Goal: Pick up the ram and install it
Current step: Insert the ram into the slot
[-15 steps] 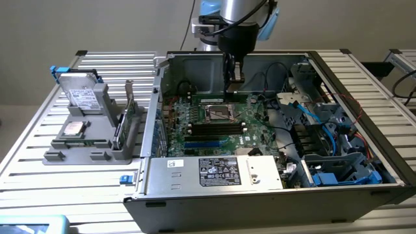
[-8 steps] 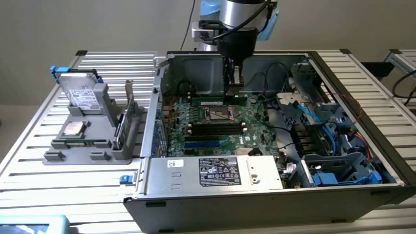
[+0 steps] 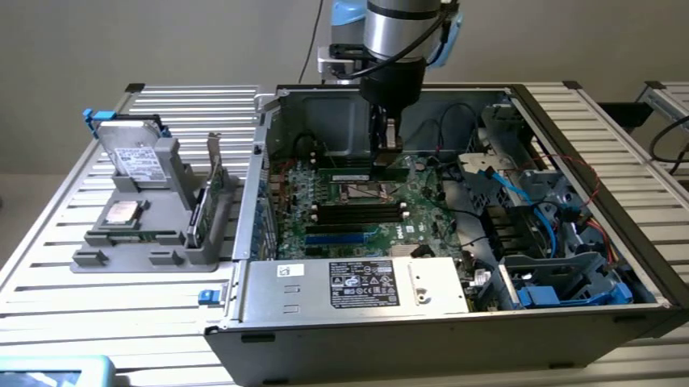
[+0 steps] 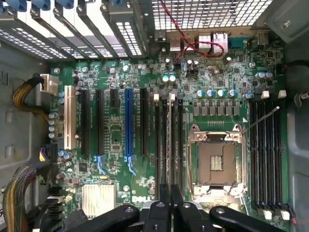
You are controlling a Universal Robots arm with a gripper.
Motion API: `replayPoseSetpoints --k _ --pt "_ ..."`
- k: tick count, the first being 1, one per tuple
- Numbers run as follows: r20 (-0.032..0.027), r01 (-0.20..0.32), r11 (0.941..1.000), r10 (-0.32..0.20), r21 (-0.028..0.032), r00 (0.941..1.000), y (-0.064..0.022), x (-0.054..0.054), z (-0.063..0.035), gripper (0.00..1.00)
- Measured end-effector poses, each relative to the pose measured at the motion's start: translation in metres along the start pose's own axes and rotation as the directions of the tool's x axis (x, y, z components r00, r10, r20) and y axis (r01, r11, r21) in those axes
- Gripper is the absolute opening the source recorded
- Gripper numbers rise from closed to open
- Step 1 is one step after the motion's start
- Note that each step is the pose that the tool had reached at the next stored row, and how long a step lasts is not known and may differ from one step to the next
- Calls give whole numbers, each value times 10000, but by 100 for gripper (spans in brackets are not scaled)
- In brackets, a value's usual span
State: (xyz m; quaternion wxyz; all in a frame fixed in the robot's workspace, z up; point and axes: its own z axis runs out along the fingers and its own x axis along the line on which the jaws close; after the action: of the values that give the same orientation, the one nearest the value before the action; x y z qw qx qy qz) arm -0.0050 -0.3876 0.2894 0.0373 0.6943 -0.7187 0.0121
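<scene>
My gripper reaches down into the open computer case, over the back part of the green motherboard. It is shut on the ram, a thin green stick with a small white label that hangs lengthwise just under the fingers. In the wrist view the ram appears edge-on as a narrow line running out from my gripper. It lies along the black memory slots with white clips, beside the bare CPU socket. I cannot tell whether it touches a slot.
More memory slots lie on the socket's other side. Expansion slots and cable bundles sit further off. The power supply and blue cables crowd the case. A grey fixture at the exterior view's left holds a drive and a green card.
</scene>
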Motion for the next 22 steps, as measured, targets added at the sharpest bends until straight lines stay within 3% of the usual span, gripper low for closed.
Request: replayPoseSetpoints --k 6,15,22 --pt "5 -91 10000 91 -6 10000 -3 3 85 13" --pt "8 -96 10000 97 -8 10000 -4 2 107 13" --pt "-37 -98 10000 98 -9 9999 -6 -1 159 13"
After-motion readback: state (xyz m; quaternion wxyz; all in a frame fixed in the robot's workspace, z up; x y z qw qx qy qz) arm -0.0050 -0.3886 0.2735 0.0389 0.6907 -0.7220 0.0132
